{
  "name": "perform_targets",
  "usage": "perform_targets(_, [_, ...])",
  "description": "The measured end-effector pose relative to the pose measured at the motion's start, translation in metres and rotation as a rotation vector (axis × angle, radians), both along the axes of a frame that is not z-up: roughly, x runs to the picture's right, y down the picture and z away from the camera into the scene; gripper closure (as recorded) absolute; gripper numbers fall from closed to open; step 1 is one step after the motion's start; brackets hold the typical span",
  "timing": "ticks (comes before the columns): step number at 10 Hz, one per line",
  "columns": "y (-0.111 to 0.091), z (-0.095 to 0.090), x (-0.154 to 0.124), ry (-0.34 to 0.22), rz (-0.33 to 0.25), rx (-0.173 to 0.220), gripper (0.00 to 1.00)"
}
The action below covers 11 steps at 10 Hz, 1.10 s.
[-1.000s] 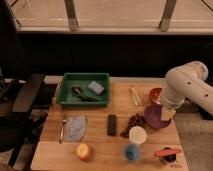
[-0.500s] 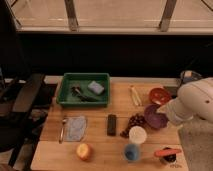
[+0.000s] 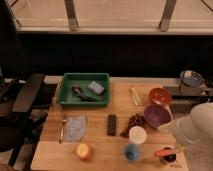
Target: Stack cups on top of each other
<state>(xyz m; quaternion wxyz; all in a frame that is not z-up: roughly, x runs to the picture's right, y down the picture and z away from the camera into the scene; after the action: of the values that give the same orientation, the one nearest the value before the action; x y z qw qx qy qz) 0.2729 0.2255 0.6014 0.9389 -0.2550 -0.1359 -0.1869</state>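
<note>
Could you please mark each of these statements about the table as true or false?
1. The white cup is stacked on the blue cup. False: both stand separately on the table, the white one just behind the blue one.
2. A blue sponge lies in the green tray. True.
3. The gripper holds the blue cup. False: it is at the table's right end, near the purple bowl, apart from both cups.
4. The red-orange bowl stands behind the purple bowl. True.
</note>
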Motion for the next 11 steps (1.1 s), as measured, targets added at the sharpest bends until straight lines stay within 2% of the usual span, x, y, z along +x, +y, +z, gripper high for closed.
perform_targets(4, [0.004, -0.001, -0.002, -0.02, -0.022, -0.004, 0.35])
perform_targets(5, [0.006, 0.001, -0.004, -0.028, -0.038, -0.021, 0.35])
perform_targets(7, [0.018, 0.01, -0.026, -0.062, -0.119, -0.055, 0.35])
perform_targets(8, [0.034, 0.013, -0.043, -0.089, -0.187, -0.08, 0.35])
perform_targets(10, [0.06, 0.018, -0.06, -0.149, -0.288, -0.102, 0.35])
perform_targets(11, [0.068, 0.02, -0.064, -0.169, -0.308, -0.108, 0.35])
